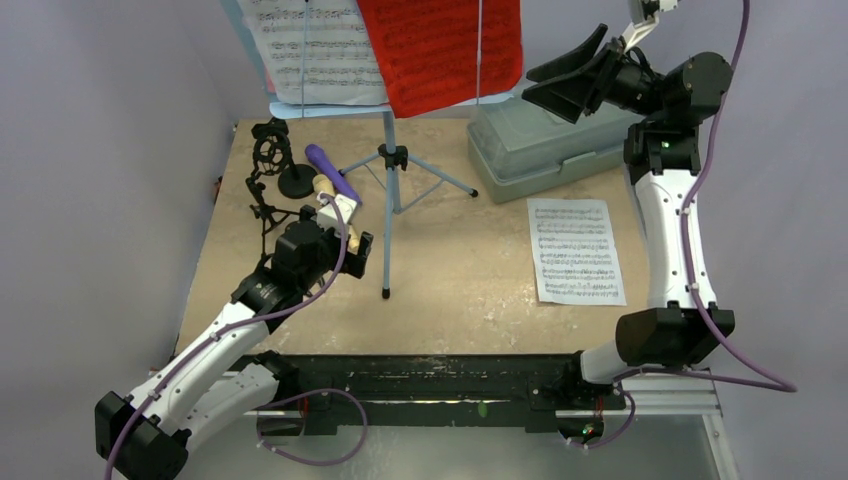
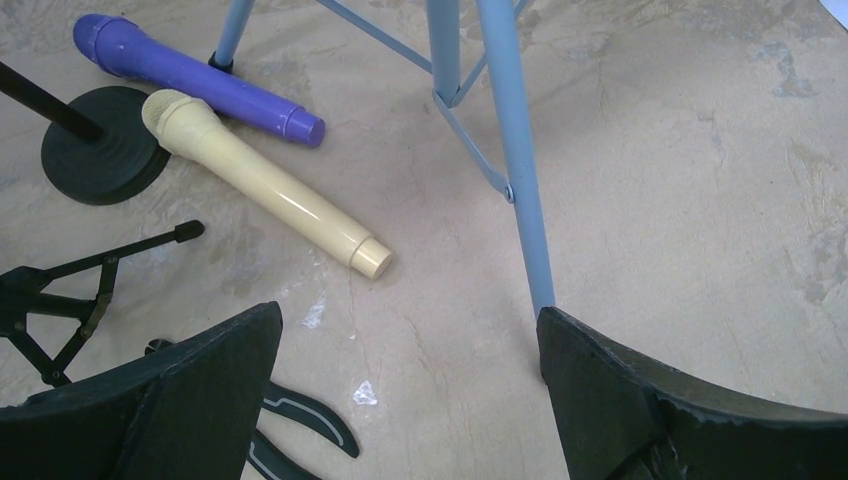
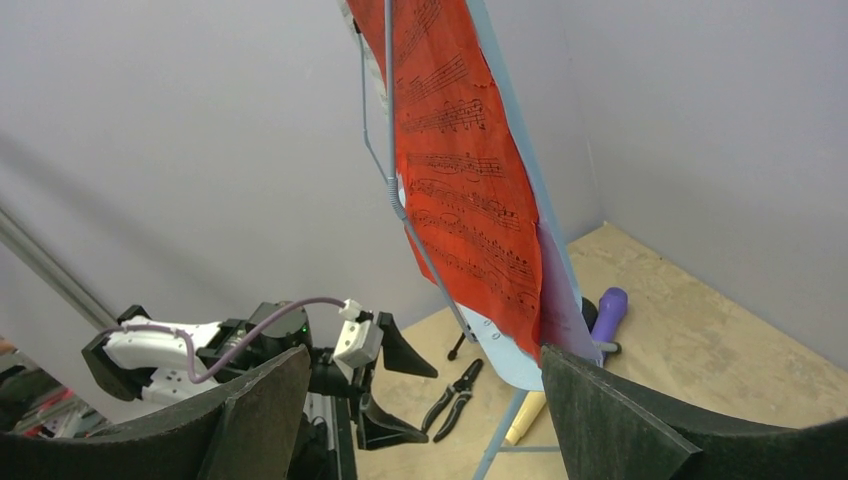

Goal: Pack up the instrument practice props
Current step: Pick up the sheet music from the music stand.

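Top-down first: tan marbled bench (image 1: 460,300), scuffed, with plain pale-lilac walls (image 1: 100,150) on three sides. Left hand (image 1: 352,240) sits low over it, spread wide, empty. Right hand (image 1: 560,80) is up high at the back, also wide, empty. Grey-green box (image 1: 540,140) is just below it, and a loose page (image 1: 575,250) lies flat on the bench nearer the bases. Music rack (image 1: 390,170) stands between both hands, white page (image 1: 310,50) on its desk.

Left wrist: tan mic (image 2: 265,190) ahead-left of the hand, purple mic (image 2: 190,75) just beyond. Round-base holder (image 2: 100,150) and tripod holder (image 2: 60,290) further left, pliers (image 2: 300,425) low at its left side, rack leg at its right.

Right wrist: red page (image 3: 460,180) dead ahead on the rack, bare wall behind.
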You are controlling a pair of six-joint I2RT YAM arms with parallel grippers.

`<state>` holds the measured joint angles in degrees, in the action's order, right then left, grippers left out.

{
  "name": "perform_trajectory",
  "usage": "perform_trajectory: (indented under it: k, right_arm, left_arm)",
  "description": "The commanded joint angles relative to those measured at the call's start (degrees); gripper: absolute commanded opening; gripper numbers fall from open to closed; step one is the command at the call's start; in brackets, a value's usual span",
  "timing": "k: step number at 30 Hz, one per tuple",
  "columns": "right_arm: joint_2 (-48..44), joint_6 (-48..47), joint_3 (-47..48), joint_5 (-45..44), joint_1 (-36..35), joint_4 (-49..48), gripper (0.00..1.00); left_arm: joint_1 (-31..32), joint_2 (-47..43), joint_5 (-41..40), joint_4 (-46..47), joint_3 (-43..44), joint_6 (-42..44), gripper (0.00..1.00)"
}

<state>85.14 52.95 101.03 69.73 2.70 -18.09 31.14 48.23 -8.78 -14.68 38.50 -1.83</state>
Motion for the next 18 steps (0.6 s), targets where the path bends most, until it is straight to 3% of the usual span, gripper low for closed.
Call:
perform_trajectory:
  k: [1,18]
  right_arm:
    - [0.4,-0.1,2.8,-1.5,-0.6,-1.9,0.88]
    - [2.6,-6.4,5.2,-3.4,-2.2,3.8,0.87]
  left_arm:
    - [-0.5,0.1,-0.4,1.4,0.3,0.5,0.99]
    - [-0.7,0.5,-0.2,1.4,0.3,0.5,0.99]
